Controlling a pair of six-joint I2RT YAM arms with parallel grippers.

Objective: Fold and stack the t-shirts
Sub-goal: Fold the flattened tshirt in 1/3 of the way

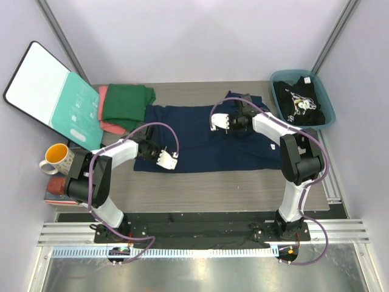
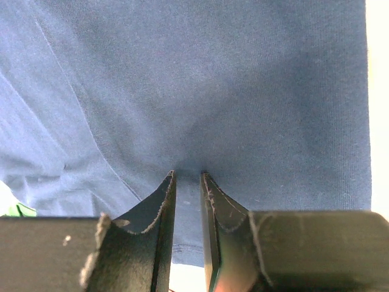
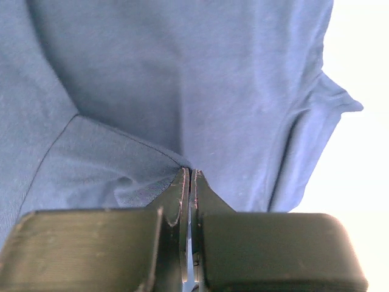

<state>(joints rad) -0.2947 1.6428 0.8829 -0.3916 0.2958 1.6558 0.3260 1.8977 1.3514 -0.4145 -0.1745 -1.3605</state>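
The left jaws are slightly open over the navy t-shirt, and the right jaws clench a fold of it, pinched at their tips.

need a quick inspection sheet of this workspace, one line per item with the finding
surface: grey-brown wooden table
job's things: navy t-shirt laid out mid-table; green t-shirt folded on pink t-shirt at back left; black t-shirt in teal basket at back right
clutter: teal-and-white board and yellow mug at left
grippers: left pincer slightly open over the navy t-shirt at its near hem; right pincer shut on a fold of it
cables: purple cables loop along both arms, over the cloth
surroundings: pale walls; metal rail at the arm bases
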